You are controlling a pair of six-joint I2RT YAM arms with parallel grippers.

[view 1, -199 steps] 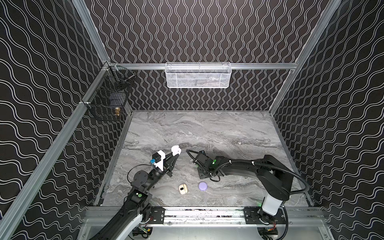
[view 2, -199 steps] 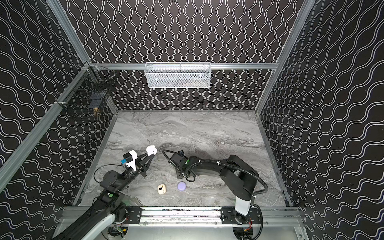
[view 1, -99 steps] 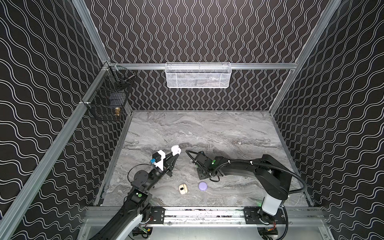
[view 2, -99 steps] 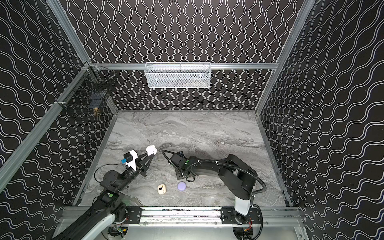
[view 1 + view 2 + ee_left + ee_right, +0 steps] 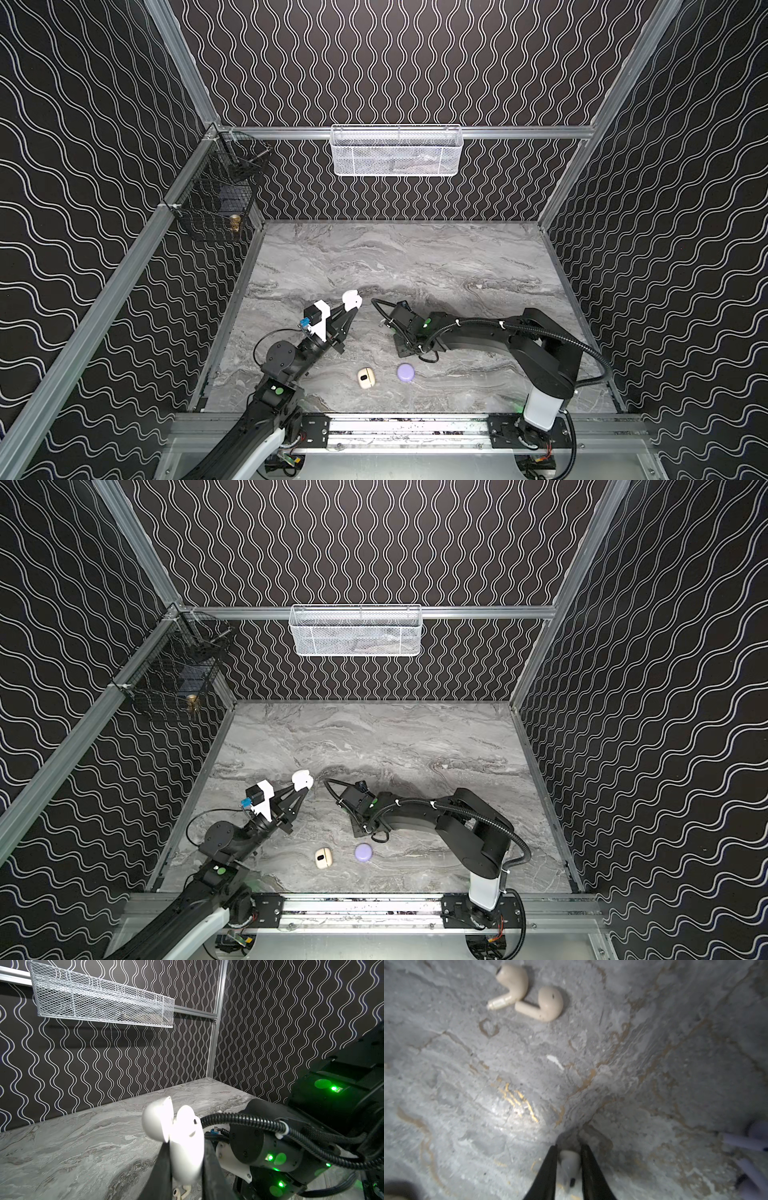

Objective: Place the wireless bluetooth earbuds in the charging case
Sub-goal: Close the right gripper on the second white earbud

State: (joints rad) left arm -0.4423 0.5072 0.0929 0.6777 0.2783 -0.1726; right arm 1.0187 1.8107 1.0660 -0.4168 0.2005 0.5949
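Two black robot arms work over a grey marbled desk (image 5: 415, 257). The right hand (image 5: 568, 1147) points down at the desk with its two fingers drawn in against a white earbud (image 5: 569, 1160), one finger touching each side. The bud sits at or just above the surface. Blur hides which way its stem runs, though it seems to lie roughly along the fingers. The left hand (image 5: 350, 311) is clamped on a white charging case (image 5: 351, 299), held up off the desk with its lid (image 5: 158, 1118) swung open. From the gripped earbud, the open case lies toward the robot's left, farther from the front rail and higher, near the right hand but apart from it. The bud therefore probably needs lifting and carrying leftward to the case's mouth, stem first. The right arm is the one on the earbud; the left only presents the case. A pair of off-white earbuds (image 5: 548, 1004) lies side by side on the desk beyond the right fingers, and lilac earbuds (image 5: 741, 1142) show blurred at the edge of the right wrist view. A beige case (image 5: 365, 377) and a lilac case (image 5: 405, 372) rest near the front rail, between the arms. The walls are black with white wavy lines, and they carry a white mesh basket (image 5: 397, 151) and a black wire basket (image 5: 216, 203).
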